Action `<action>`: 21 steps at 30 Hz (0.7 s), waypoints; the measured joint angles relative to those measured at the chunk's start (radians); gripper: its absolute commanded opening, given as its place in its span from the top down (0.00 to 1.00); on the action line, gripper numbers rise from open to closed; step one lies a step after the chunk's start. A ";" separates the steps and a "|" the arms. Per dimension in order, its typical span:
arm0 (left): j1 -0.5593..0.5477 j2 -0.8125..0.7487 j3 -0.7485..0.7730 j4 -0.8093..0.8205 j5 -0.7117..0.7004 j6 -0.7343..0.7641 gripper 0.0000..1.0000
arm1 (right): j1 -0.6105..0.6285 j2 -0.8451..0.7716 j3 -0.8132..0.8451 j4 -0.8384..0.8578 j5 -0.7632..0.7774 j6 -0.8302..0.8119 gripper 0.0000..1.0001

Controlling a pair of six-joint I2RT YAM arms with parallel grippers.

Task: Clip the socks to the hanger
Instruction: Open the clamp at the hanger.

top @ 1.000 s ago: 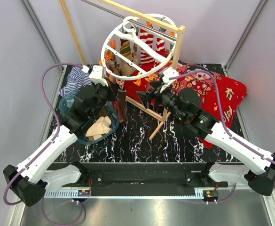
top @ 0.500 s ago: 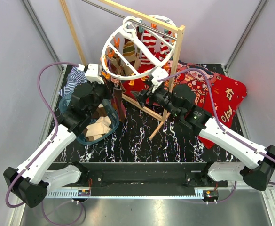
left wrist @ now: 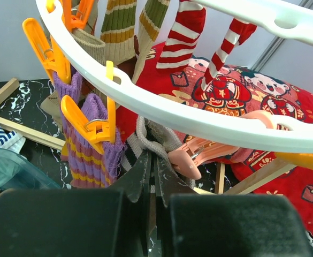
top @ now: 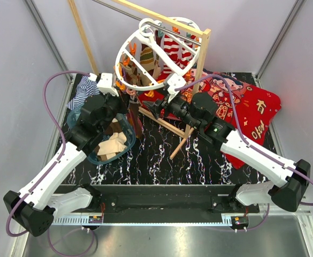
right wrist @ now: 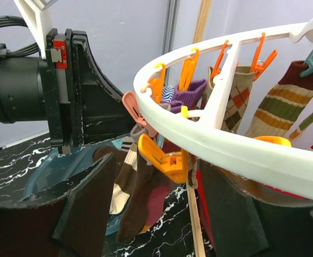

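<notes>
Left arm holds a sock cuff at a hanger clip; right arm is open alongside.
A basin (left wrist: pixel 6 168) of loose socks (top: pixel 112 145) sits by the bench's left edge. Past it, the left gripper (left wrist: pixel 152 163) is pinched closed on the cuff of a brown sock (top: pixel 138 120), which touches the pink clip (left wrist: pixel 193 156) under the hanger (left wrist: pixel 199 120) ring. The right gripper (top: pixel 152 108) is spread wide and holds nothing, just beside an orange clip (right wrist: pixel 167 160). The hanger hangs at mid far edge with several socks pinned. The sock is likely light, limp and stretchy, so take it at the bunched cuff. The hanger probably swings if pushed.
</notes>
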 measured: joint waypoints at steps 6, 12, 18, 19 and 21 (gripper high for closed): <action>0.000 0.000 0.000 -0.002 0.000 0.004 0.96 | 0.000 0.006 0.006 0.011 -0.004 0.002 0.31; 0.000 0.000 0.000 -0.004 0.008 0.003 0.96 | 0.000 0.012 0.011 0.051 0.006 0.036 0.33; 0.000 0.000 0.000 -0.006 0.022 0.003 0.96 | 0.000 0.026 0.011 0.095 0.011 0.061 0.39; 0.000 0.000 0.000 -0.007 0.023 0.003 0.96 | 0.000 0.029 0.011 0.097 0.012 0.064 0.40; 0.000 0.000 0.000 -0.008 0.024 0.003 0.96 | 0.000 0.035 0.011 0.102 0.011 0.068 0.44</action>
